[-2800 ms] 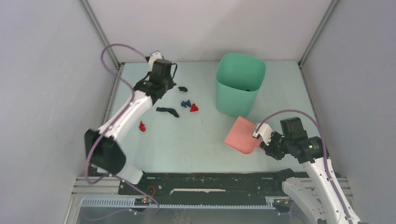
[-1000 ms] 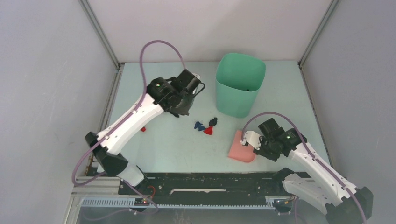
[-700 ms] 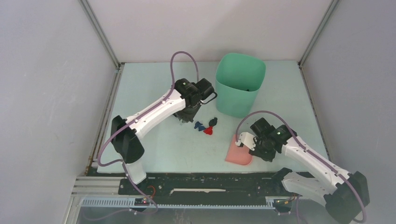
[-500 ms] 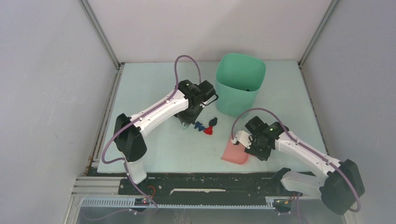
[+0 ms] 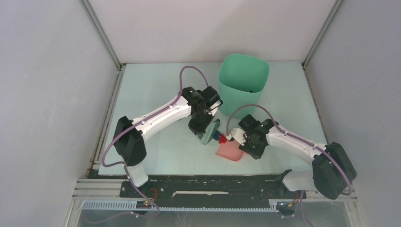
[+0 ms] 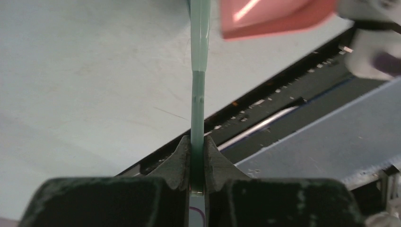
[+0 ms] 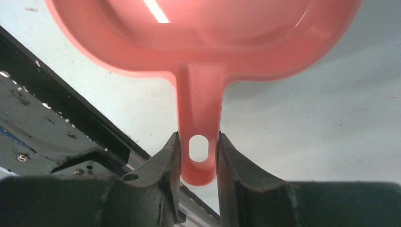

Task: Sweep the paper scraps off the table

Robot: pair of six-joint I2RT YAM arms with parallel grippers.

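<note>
My left gripper (image 5: 202,126) is shut on the thin handle of the green hand brush (image 5: 211,132), which stands edge-on in the left wrist view (image 6: 198,90). A few paper scraps (image 5: 220,138), red and dark blue, lie on the table (image 5: 156,90) between the brush and the mouth of the pink dustpan (image 5: 229,151). My right gripper (image 5: 244,142) is shut on the dustpan's handle (image 7: 199,142), with the pan's bowl (image 7: 203,42) ahead of the fingers. The dustpan's edge shows in the left wrist view (image 6: 276,16). A black scrap also shows, at the far end of the brush.
A tall mint-green bin (image 5: 242,90) stands at the back, just behind both grippers, with a dark bit inside. The black rail (image 5: 213,185) with the arm bases runs along the near edge. Grey walls close in the left, back and right.
My left gripper has swung the brush right and nearer, pushing the scraps toward the dustpan. My right gripper has slid the dustpan left to meet them.
</note>
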